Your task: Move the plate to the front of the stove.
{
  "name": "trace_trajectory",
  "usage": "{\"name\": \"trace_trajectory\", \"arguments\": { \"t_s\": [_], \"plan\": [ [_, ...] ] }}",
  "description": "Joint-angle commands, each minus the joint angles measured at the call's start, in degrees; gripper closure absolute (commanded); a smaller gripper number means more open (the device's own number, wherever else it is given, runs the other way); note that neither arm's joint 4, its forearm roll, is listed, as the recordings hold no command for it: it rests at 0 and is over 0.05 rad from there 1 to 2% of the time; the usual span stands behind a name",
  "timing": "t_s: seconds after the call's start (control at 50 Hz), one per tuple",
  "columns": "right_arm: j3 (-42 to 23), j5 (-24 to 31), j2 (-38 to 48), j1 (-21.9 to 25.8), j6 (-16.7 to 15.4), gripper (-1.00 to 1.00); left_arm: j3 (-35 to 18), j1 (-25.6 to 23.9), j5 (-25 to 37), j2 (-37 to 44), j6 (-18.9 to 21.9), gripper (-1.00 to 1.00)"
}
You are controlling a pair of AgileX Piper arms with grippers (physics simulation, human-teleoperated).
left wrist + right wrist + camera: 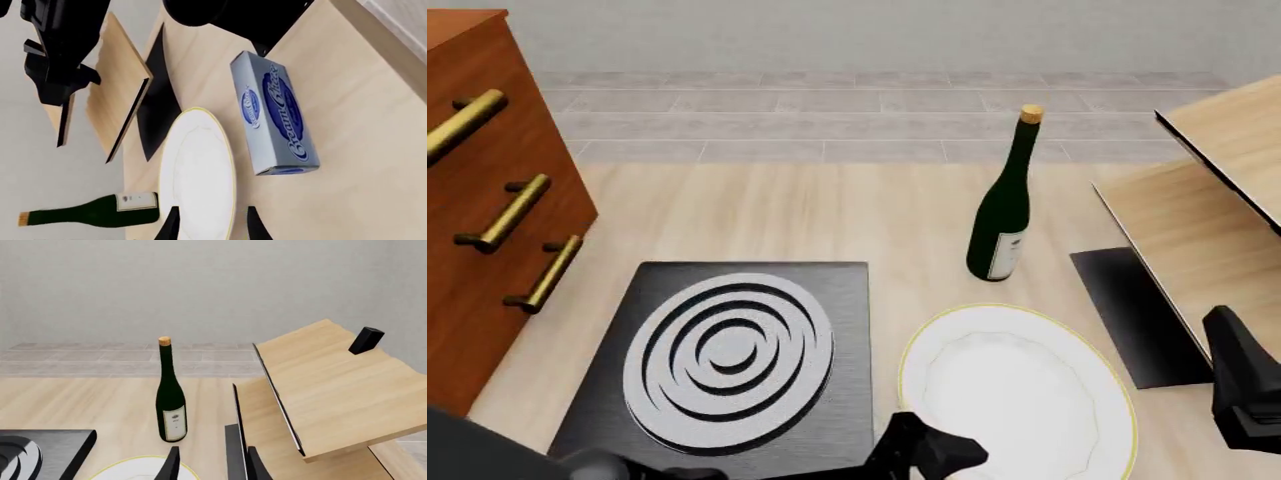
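The white gold-rimmed plate [1021,400] lies on the wooden table just right of the stove [727,355], a dark slab with silver ring burners. My left gripper [941,450] reaches in from the near edge to the plate's near-left rim. In the left wrist view the left gripper [213,227] is open, with its fingers on either side of the plate [197,175] rim. My right gripper [213,467] is open and empty, held above the table to the right of the plate [137,469]. The right arm [1244,390] shows at the right edge.
A green wine bottle [1004,200] stands just behind the plate. A thin black rectangle [1134,315] lies at its right, under tilted wooden boards [1208,220]. A cream cheese box [273,115] lies near the plate. A brown drawer cabinet [487,200] stands left of the stove.
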Motion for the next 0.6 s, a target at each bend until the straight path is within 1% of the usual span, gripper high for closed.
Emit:
{"name": "trace_trajectory", "arguments": {
  "t_s": [0.02,0.14,0.22,0.26,0.4,0.52,0.6],
  "plan": [
    [0.00,0.00,-0.01,0.00,-0.01,-1.00,-0.78,0.95,-2.45,3.33,0.26,-1.00],
    [0.00,0.00,0.02,-0.01,0.00,-1.00,-1.18,1.50,-4.49,6.00,0.82,-1.00],
    [0.00,0.00,0.01,0.01,0.00,-1.00,-1.66,1.81,-4.77,6.31,0.99,-1.00],
    [0.00,0.00,-0.01,0.00,-0.01,-1.00,-1.65,2.22,-5.98,6.60,1.60,-1.00],
    [0.00,0.00,-0.02,-0.01,-0.01,-1.00,-3.30,2.97,-4.66,6.66,0.72,-1.00],
    [0.00,0.00,-0.01,0.01,-0.01,-1.00,-3.34,3.96,-7.55,8.35,1.90,-1.00],
    [0.00,0.00,0.00,0.02,0.00,-1.00,-4.18,4.18,-6.66,8.60,0.97,-1.00]
  ]
}}
